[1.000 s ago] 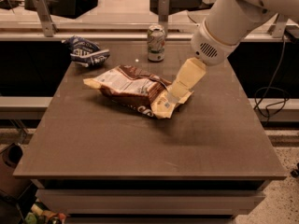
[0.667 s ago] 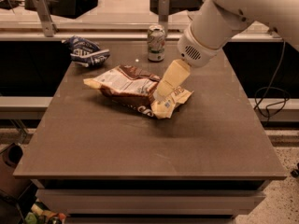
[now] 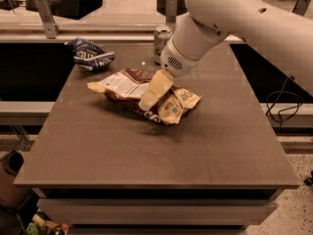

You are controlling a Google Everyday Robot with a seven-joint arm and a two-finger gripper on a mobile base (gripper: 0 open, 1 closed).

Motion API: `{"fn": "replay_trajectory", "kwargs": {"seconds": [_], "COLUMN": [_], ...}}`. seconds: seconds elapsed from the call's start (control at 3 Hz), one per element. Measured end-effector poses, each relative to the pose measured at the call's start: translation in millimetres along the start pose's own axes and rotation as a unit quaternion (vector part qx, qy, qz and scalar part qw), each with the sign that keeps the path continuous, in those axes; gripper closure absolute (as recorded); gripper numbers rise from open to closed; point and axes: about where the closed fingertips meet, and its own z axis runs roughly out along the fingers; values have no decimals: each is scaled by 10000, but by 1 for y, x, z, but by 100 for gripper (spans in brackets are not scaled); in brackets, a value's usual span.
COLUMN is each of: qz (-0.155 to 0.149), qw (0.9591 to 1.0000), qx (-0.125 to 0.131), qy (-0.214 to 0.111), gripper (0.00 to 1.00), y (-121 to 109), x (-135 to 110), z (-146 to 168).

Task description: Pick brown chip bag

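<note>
The brown chip bag (image 3: 124,86) lies flat near the middle of the table (image 3: 146,155), with pale yellow ends, a white panel on its left half and dark brown foil between. My gripper (image 3: 148,102) hangs from the white arm (image 3: 225,18) that reaches in from the upper right. It points down and left, and its pale tips rest over the middle of the bag. It hides part of the bag's centre. The bag's right end (image 3: 178,104) sticks out beyond the gripper.
A smaller dark blue bag (image 3: 90,54) lies at the table's back left. A drink can (image 3: 162,39) stands at the back, just behind the arm's wrist. A counter with boxes runs behind the table. A cable (image 3: 281,106) hangs at the right.
The arm has swung left. The gripper has moved from the bag's right end to over its middle. The bag, the can and the blue bag have not moved.
</note>
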Motion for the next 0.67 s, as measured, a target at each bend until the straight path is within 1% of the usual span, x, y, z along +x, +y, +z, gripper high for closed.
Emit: {"fn": "replay_trajectory", "kwargs": {"seconds": [0.33,0.67], "qz": [-130,-90], "qw": [9995,9981], "qx": [-285,-531], "qy": [50,297], "gripper": [0,0], "y": [12,17], "x": [-7,-5], "z": [22,48]}}
